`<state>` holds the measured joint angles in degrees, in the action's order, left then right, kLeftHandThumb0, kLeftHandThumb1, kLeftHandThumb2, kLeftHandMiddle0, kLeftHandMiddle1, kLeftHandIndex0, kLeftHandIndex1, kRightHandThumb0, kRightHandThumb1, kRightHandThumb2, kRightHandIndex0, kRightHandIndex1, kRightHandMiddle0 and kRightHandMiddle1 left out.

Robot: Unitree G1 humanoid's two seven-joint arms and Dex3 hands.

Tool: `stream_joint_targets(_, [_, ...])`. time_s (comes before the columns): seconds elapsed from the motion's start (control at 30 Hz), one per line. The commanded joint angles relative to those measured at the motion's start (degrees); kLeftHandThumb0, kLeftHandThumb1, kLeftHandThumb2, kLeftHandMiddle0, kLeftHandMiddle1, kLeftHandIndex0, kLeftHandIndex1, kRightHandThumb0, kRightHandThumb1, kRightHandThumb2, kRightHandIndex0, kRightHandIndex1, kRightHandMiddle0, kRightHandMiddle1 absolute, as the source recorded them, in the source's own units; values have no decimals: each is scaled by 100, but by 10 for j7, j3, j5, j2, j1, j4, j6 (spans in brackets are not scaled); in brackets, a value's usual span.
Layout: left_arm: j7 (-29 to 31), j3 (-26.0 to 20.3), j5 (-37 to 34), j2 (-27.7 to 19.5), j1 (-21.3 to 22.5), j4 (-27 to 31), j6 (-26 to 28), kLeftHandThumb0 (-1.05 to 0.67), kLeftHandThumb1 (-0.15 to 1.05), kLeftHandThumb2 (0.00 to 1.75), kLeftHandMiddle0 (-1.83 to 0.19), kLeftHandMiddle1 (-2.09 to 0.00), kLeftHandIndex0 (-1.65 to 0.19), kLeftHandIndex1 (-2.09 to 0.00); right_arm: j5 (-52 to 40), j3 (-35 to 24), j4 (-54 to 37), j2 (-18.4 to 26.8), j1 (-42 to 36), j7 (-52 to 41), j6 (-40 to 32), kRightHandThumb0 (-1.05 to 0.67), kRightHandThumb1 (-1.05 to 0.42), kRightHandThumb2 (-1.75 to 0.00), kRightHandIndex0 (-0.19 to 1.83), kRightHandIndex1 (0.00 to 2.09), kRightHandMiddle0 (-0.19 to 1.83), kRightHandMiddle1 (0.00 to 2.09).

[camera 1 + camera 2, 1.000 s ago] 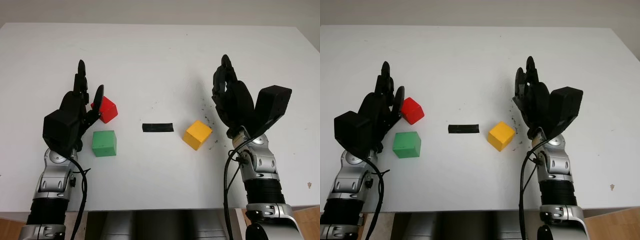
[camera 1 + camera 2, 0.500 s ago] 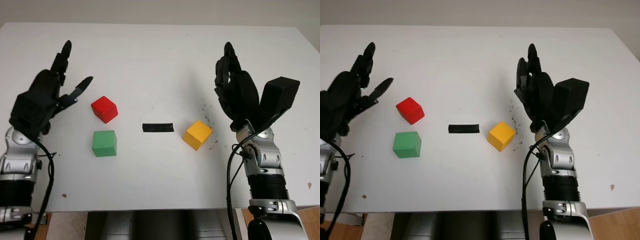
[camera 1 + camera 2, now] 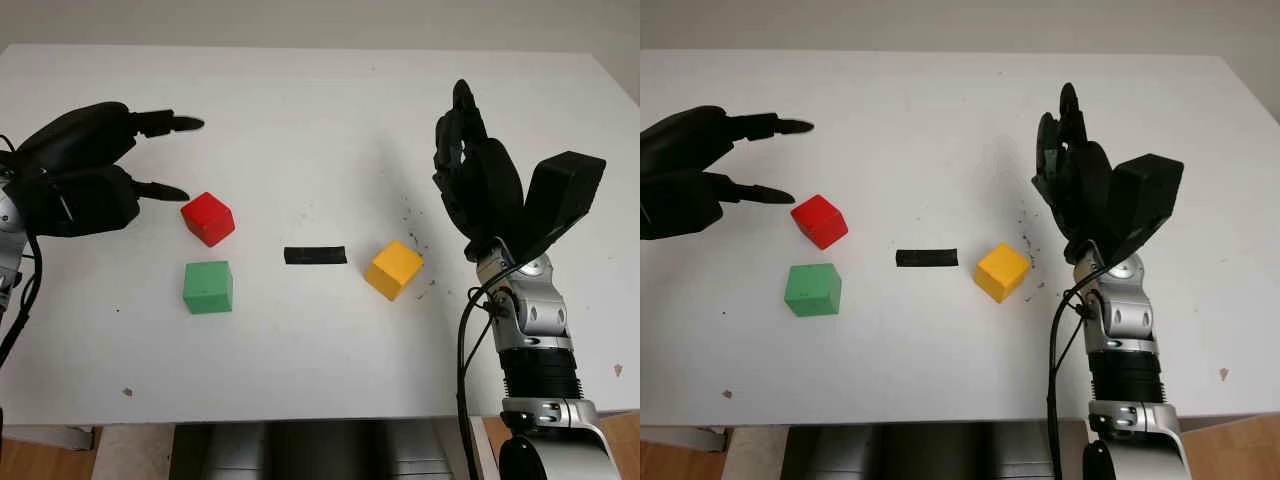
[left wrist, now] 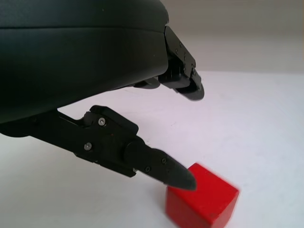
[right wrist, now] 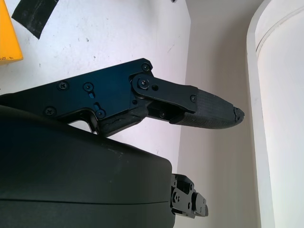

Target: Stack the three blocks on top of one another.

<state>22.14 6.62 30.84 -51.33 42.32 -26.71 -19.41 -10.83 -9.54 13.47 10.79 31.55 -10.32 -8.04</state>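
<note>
Three blocks sit apart on the white table (image 3: 320, 110). The red block (image 3: 208, 218) is at the left, and the green block (image 3: 208, 287) lies just in front of it. The yellow block (image 3: 394, 269) is right of centre. My left hand (image 3: 165, 155) is open and hangs just left of the red block, holding nothing; the red block (image 4: 202, 202) shows below its fingertips (image 4: 171, 172) in the left wrist view. My right hand (image 3: 465, 150) is open, raised to the right of the yellow block.
A short strip of black tape (image 3: 315, 255) lies on the table between the green and yellow blocks. Dark specks dot the surface near the yellow block. The table's front edge (image 3: 320, 415) runs close to the arms.
My left hand has pulled back from the red block, swung left and turned so its fingers point right. The right hand has barely moved. The blocks have stayed put.
</note>
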Motion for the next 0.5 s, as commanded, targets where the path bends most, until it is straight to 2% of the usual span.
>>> stream_joint_targets(0.0, [1,19,28,-18,17,12,-6,-47,84,4,-15,-7,-39,-17,1,-1,-11,5,2,2,-1,-77,-105,-67,-19,0,-19,0])
stream_joint_targets(0.2, [-4,67,120,-30,43,22,-31,-49,85,5,-6,-3,-31,-9,-1,-2,-7,4,4,3,-2,-76,-105,-67,-19,0,-19,0])
stream_joint_targets(0.47, [9,85,161,-29,63,37,-43,-47,82,5,0,-4,-30,-6,1,0,-9,7,3,1,-6,-76,-105,-67,-19,0,-19,0])
